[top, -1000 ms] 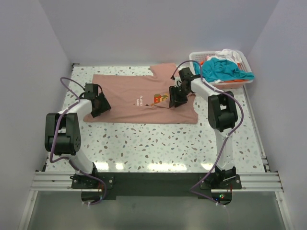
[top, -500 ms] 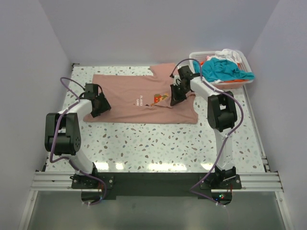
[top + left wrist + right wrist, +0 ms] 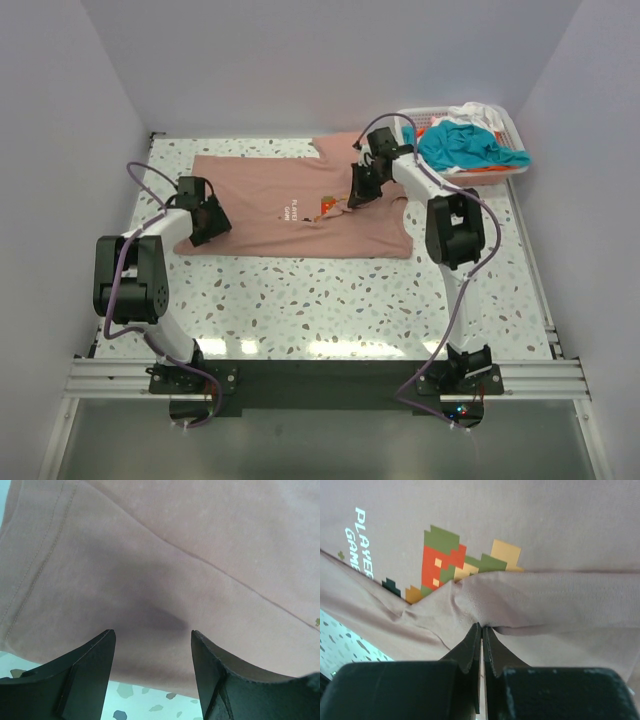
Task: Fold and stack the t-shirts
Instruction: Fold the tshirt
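Pink tee (image 3: 290,200) lay spread flat on speckled table (image 3: 330,300), mid-to-far part of the surface. Neck end pointed toward R side, hem toward L. Chest print faced up: pixel graphic (image 3: 452,562) in green, red and yellow, w/ white lettering (image 3: 359,540) beside it.

R gripper (image 3: 362,188) was over the tee's far R portion, near the print. Wrist cam: jaws clenched tight, tips together, a ridge of pink cloth pinched between them. Fabric was pulled up off the flat layer there, w/ a crease running sideways from the tips, partly covering the graphic's lower edge. R gripper (image 3: 481,628) thus had hold of the pink tee, top layer at least; couldn't tell if more than one layer was caught.

L gripper (image 3: 207,222) was at the tee's near-L corner, by the hem. Wrist cam: jaws released, standing well apart, both fingers (image 3: 85,675) dark and clear of each other w/ nothing between them. Pink cloth lay below w/ a dark shadow patch between the tips. Double-stitched hem (image 3: 42,560) ran up L side of that view; strip of table showed under the cloth edge. Couldn't tell if the tips touched the fabric.

White lattice basket (image 3: 405,116) sat at far R corner, apart from the pink tee. Heaped in it: teal tee (image 3: 462,147) on top, white tee (image 3: 480,112) behind, bit of orange tee (image 3: 433,128) showing. All crumpled, not folded.
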